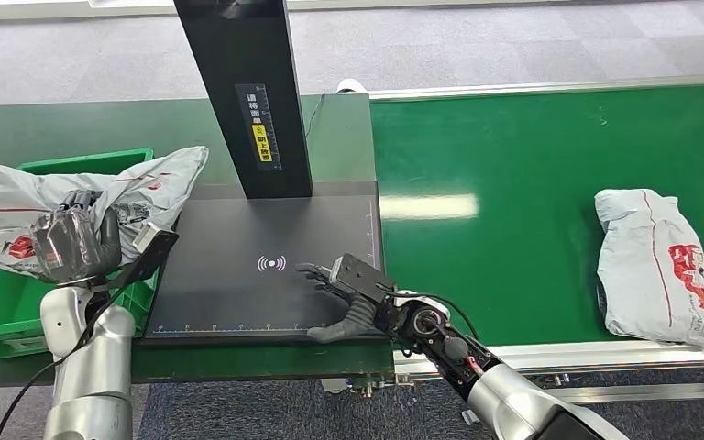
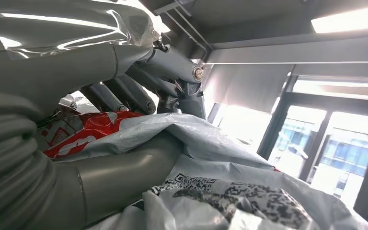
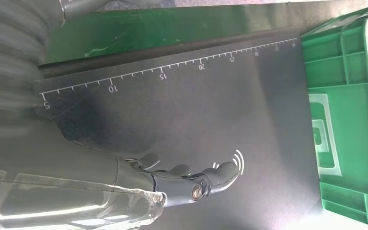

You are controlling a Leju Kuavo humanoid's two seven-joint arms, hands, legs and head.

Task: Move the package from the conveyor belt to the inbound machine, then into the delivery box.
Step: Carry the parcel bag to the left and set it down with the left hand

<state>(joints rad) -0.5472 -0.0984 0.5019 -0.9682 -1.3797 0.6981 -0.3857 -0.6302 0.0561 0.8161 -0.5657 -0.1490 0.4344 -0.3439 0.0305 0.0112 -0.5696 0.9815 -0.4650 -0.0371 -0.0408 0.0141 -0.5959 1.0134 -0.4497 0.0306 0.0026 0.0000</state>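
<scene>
A grey plastic package [image 1: 73, 197] with red print hangs over the green delivery box [image 1: 0, 307] at the left. My left hand [image 1: 78, 240] grips it from below; in the left wrist view the fingers [image 2: 139, 81] wrap the grey bag [image 2: 211, 143]. My right hand [image 1: 348, 293] hovers open over the black scanner plate [image 1: 238, 275] of the inbound machine, fingers spread near the wireless symbol [image 3: 237, 160]. A second grey package [image 1: 655, 266] lies on the green conveyor belt [image 1: 513, 183] at the right.
The machine's black column [image 1: 247, 92] rises behind the plate. The box's green rim [image 3: 345, 96] lies just past the plate's left edge. A metal rail [image 1: 605, 353] borders the belt's near side. Grey floor lies behind the table.
</scene>
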